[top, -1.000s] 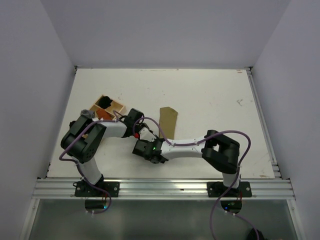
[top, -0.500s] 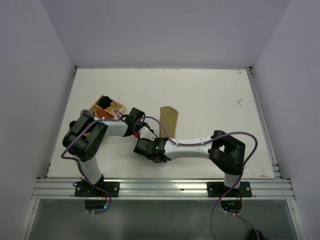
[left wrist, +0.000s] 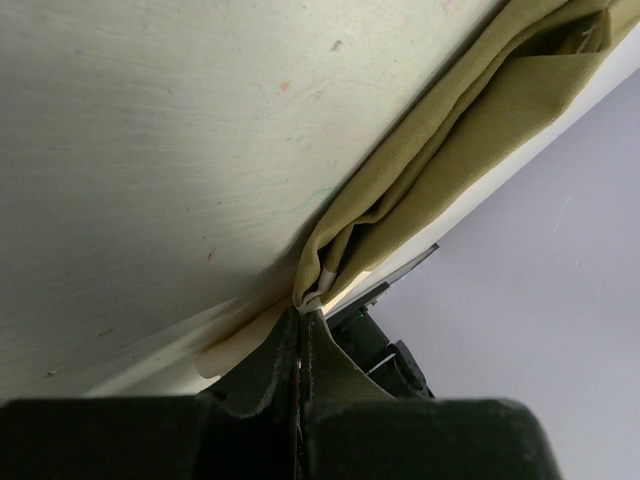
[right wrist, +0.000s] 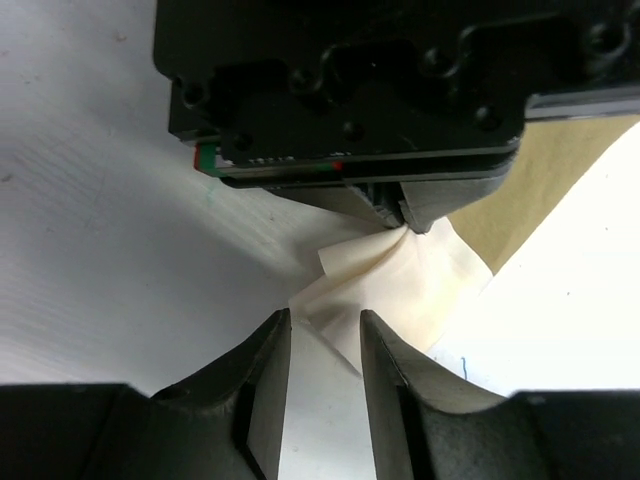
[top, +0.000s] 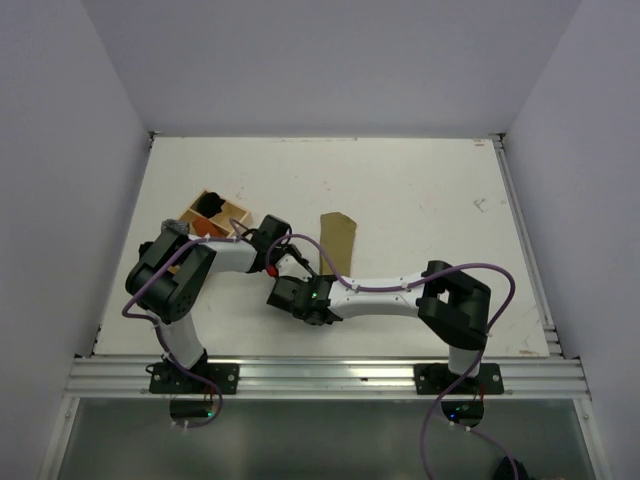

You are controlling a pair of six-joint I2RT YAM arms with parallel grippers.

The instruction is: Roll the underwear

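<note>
The underwear (top: 338, 238) lies flat on the table ahead of both wrists, an olive-khaki strip. In the left wrist view its olive folds (left wrist: 430, 170) run up and right from my left gripper (left wrist: 302, 312), which is shut on its near corner. From the right wrist, that corner shows its pale cream side (right wrist: 400, 285), pinched under the black left gripper (right wrist: 405, 215). My right gripper (right wrist: 325, 325) stands open at the cream edge, with the cloth between its fingers (right wrist: 265, 360). From above, the right gripper (top: 300, 300) sits just in front of the left gripper (top: 300, 268).
A wooden compartment box (top: 212, 215) with something orange in it stands behind the left arm. The table's left edge (top: 125, 250) and the metal rail (top: 320, 375) at the front bound the area. Purple cables loop over both arms.
The right arm's elbow has swung to the right and its wrist has shifted slightly. Its jaws are about as open as before. The left gripper stays pinched on the cloth corner.
</note>
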